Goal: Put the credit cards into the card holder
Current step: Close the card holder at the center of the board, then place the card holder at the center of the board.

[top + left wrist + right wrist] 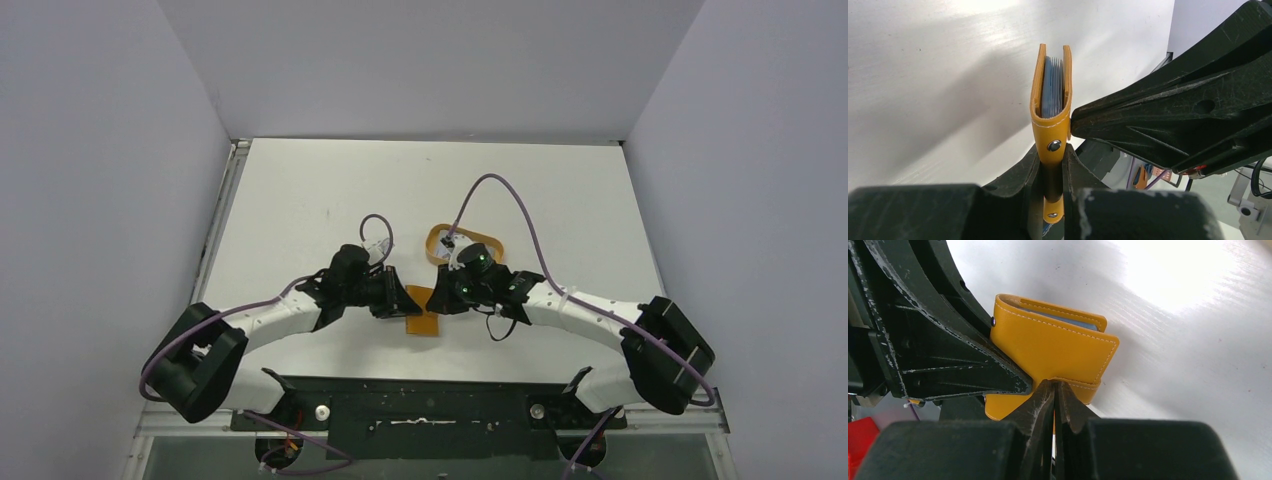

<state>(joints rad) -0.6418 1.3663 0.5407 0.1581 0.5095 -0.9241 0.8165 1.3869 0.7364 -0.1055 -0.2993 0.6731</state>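
Observation:
The tan-orange card holder [423,324] is folded and held between both grippers, just above the table. In the left wrist view it [1050,131] stands edge-on, with the pale blue-grey credit cards [1052,90] tucked between its two leaves. My left gripper [1052,156] is shut on its snap tab end. My right gripper [1054,388] is shut on the middle of the card holder [1053,347]. A strip of card [1063,318] shows at its top. In the top view the left gripper [404,300] and right gripper [438,299] meet tip to tip.
The orange oval tray [437,241] lies on the white table just behind the right gripper, partly hidden by the wrist. Purple cables loop above both arms. Grey walls stand on the left, right and far sides.

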